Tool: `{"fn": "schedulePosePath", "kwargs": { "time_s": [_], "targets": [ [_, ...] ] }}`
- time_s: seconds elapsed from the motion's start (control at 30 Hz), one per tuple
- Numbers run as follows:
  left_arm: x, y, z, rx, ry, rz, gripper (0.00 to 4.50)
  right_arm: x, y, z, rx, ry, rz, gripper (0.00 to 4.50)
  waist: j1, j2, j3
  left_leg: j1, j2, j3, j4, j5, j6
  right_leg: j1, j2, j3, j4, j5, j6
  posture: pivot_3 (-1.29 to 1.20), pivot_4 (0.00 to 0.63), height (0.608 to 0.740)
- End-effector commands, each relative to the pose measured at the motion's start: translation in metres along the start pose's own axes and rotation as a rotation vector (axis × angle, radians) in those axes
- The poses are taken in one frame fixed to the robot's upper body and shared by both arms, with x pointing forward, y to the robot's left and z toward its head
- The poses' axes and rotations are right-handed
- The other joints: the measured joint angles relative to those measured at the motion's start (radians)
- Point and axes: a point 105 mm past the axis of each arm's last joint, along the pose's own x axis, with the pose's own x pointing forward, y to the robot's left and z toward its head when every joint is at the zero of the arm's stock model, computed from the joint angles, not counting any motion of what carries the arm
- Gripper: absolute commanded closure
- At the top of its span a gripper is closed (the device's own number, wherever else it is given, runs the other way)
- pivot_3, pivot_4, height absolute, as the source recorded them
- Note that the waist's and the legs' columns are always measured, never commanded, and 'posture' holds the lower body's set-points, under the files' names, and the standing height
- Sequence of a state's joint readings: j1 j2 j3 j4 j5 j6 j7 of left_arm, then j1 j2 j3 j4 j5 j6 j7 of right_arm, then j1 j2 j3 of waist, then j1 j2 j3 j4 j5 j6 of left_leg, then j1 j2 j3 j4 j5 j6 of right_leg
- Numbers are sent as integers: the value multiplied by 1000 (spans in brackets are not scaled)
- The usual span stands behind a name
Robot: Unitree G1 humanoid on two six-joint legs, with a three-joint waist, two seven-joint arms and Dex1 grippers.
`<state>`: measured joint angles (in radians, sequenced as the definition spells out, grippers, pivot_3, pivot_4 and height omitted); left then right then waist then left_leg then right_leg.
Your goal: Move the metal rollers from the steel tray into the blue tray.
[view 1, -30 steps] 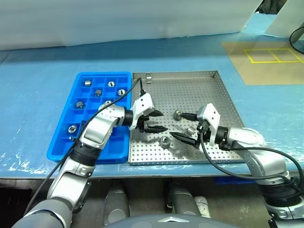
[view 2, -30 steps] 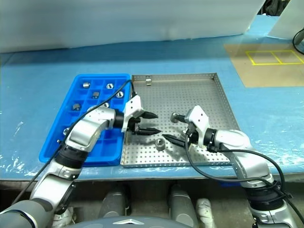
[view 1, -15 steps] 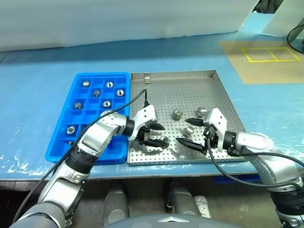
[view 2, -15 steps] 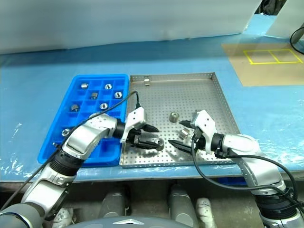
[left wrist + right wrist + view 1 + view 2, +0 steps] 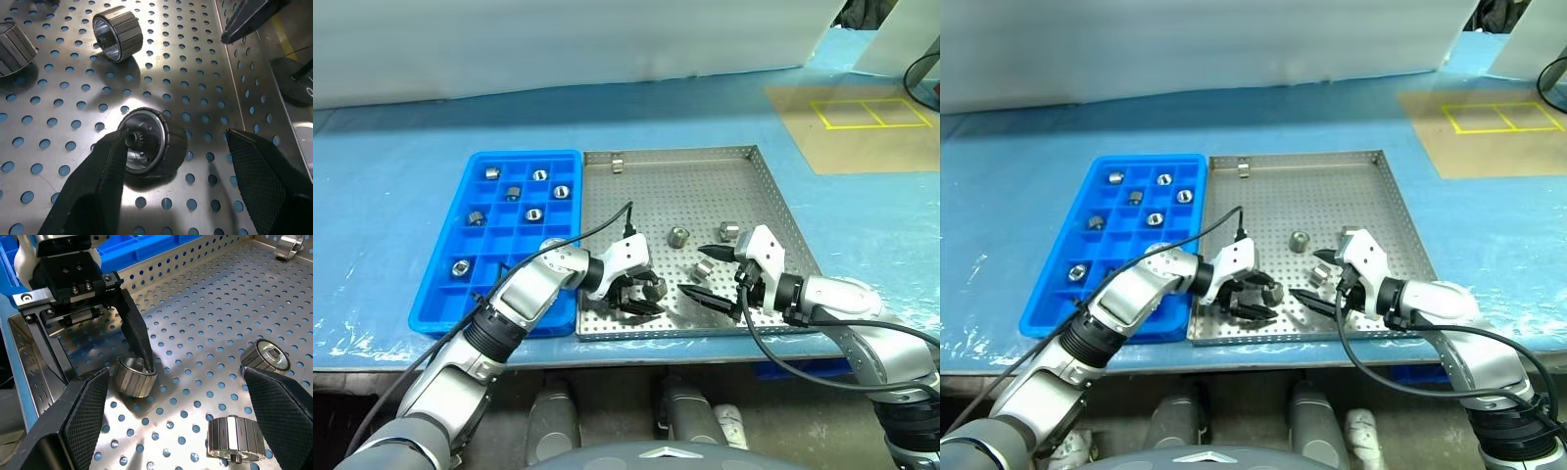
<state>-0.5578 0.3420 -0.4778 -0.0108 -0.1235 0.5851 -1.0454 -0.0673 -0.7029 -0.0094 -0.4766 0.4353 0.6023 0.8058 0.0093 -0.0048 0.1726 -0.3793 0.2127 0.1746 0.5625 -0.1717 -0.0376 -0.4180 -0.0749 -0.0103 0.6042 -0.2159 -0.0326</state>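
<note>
While the head views look down on the table, the left gripper sits low over the steel tray at about 6 o'clock, jaws apart around one of the metal rollers. The blue tray lies touching the steel tray's 9 o'clock side, several rollers already in its cells. The right gripper hovers wide open nearby.

From the left wrist, one fingertip sits just outside the roller's left rim while the other stands off at 3 o'clock. Closing like this may pinch the roller from both sides.

From the right wrist, two more rollers lie near the right gripper's open fingers.
</note>
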Motion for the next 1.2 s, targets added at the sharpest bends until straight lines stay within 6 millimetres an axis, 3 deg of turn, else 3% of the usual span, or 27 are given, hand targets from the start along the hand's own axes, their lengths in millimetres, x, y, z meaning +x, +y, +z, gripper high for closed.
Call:
{"fn": "schedulePosePath", "kwargs": {
  "time_s": [0.03,0.17,0.2,0.4,0.6,0.77,0.9,1.03,1.2],
  "targets": [
    [7,6,-17,-11,70,50,1738,-3,-2,15,-41,-41,-14,0,0,0,0,0,0,0,0,0,0,0,0,0,0,0,0,-319,150,740],
    [9,13,-17,-26,38,102,3009,0,-3,15,-48,-43,-16,0,-1,1,-1,3,0,0,1,0,0,3,0,0,0,0,0,-310,150,740],
    [9,16,-17,-25,37,118,3133,1,-4,16,-50,-46,-17,0,-1,1,-1,3,0,0,1,0,0,3,0,0,0,0,0,-308,150,740],
    [10,14,-10,-81,-22,125,3132,5,-7,19,-61,-58,-18,0,-1,1,-2,3,0,0,1,0,0,3,0,0,0,0,1,-291,150,740],
    [-9,24,7,-104,-99,219,3132,15,-11,20,-75,-72,2,0,-2,1,-2,2,0,0,0,0,0,2,0,0,0,0,0,-234,150,740],
    [-41,43,38,-117,-238,423,3132,27,-14,23,-89,-91,38,0,-1,1,-1,-1,1,0,0,0,0,-2,1,0,1,0,0,-166,150,740],
    [-65,47,49,-104,-284,580,3132,35,-17,25,-106,-101,71,0,8,1,-1,-3,0,0,0,0,0,-2,0,0,1,0,0,-114,150,740],
    [-94,44,49,-91,-280,753,3132,43,-20,25,-117,-100,108,0,13,1,-1,-3,1,-1,0,0,1,-2,0,-1,1,0,0,-49,150,740],
    [-139,38,34,-92,-242,1029,3132,53,-21,23,-124,-104,152,0,21,1,-1,-3,2,-1,0,0,0,-3,0,-3,1,0,0,27,150,740]
  ]
}}
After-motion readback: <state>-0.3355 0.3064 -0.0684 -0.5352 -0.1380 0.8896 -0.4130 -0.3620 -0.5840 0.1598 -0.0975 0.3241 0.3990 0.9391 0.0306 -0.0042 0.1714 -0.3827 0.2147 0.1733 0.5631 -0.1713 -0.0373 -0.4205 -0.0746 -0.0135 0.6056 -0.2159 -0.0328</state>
